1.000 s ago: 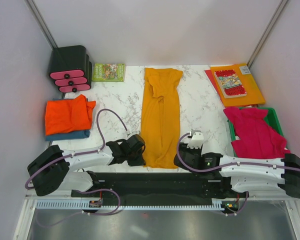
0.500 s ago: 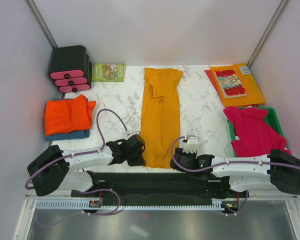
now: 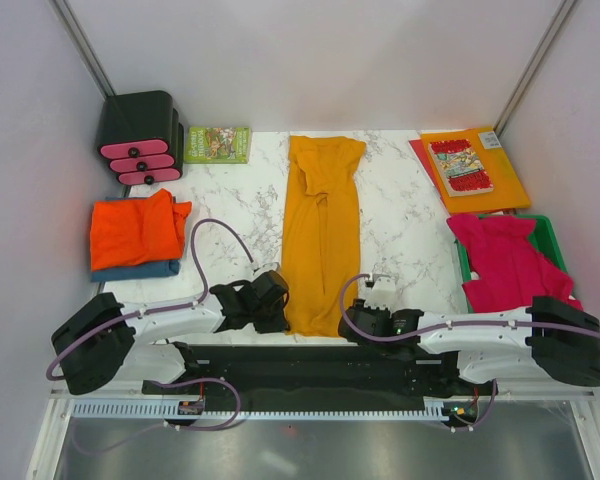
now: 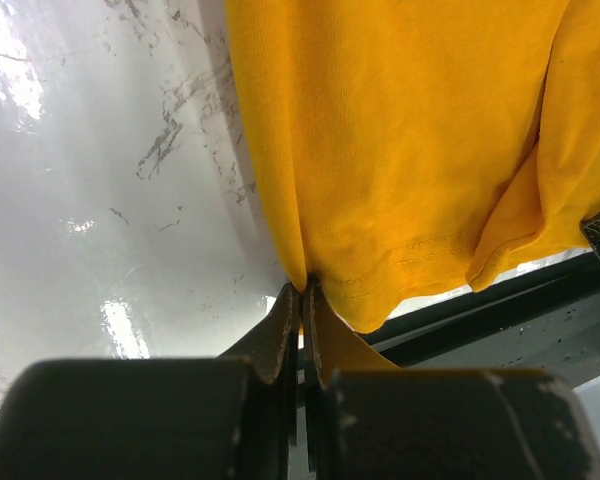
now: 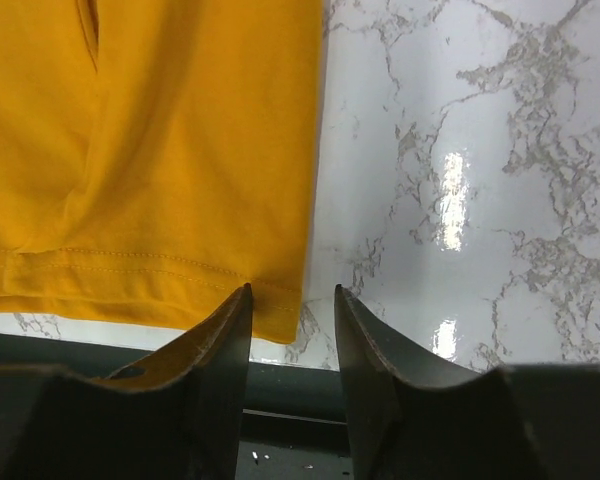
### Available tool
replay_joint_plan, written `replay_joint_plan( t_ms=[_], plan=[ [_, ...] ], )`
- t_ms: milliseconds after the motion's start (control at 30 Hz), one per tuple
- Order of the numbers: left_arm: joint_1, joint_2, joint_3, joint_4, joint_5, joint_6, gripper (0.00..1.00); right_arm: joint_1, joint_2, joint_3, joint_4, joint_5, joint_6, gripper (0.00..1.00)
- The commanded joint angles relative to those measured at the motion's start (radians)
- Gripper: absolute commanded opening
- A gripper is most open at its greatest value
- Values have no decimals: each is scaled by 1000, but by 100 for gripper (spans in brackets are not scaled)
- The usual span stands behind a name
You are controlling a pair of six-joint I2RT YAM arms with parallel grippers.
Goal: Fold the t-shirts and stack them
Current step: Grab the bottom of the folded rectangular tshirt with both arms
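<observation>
A mustard t-shirt (image 3: 322,230), folded into a long strip, lies down the middle of the marble table. My left gripper (image 3: 280,300) is shut on its near left hem corner (image 4: 310,275). My right gripper (image 3: 348,322) is open, its jaws either side of the near right hem corner (image 5: 280,305). A folded red-orange t-shirt (image 3: 135,228) lies on a blue t-shirt (image 3: 140,268) at the left. Crimson-pink t-shirts (image 3: 505,262) fill a green bin (image 3: 547,238) at the right.
A black drawer unit with pink drawers (image 3: 138,137) and a green book (image 3: 217,144) sit at the back left. An orange folder with a comic book (image 3: 475,165) lies at the back right. The black base rail (image 3: 310,365) runs along the near edge.
My right gripper has moved left and toward the near edge, reaching the shirt's near right corner. My left gripper has stayed at the near left corner.
</observation>
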Motion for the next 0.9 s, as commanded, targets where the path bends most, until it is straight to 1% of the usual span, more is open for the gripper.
replay_joint_plan(
  t_ms=[0,100,133,200,233,267,300,533,600,633,667,733,867],
  plan=[
    [-6,1,-44,-121,-47,22,2,5,29,7,-15,-16,53,43],
    [-8,-4,-47,-123,-48,17,2,5,38,10,-38,-20,72,37],
    [-8,-5,-50,-123,-48,16,2,5,38,7,-41,-23,83,31],
    [-10,-5,-50,-123,-50,13,2,2,38,7,-55,-26,94,24],
    [-10,-7,-52,-123,-51,13,2,2,38,2,-56,-32,100,14],
    [-10,-8,-50,-121,-51,13,2,2,40,2,-68,-33,108,8],
    [-11,-8,-50,-120,-51,13,2,1,37,2,-73,-33,109,0],
    [-20,-25,-49,-126,-68,9,2,16,-20,8,-121,3,125,0],
    [-36,-56,-46,-139,-93,6,2,76,-34,46,-147,73,131,0],
    [-46,-70,-38,-146,-107,6,2,100,-31,65,-188,99,135,0],
    [-68,-105,-34,-153,-120,3,2,142,-5,88,-208,145,149,0],
    [-100,-136,-15,-181,-163,-4,2,177,31,152,-269,182,158,0],
    [-135,-205,19,-244,-225,-23,2,275,112,264,-355,282,207,0]
  ],
)
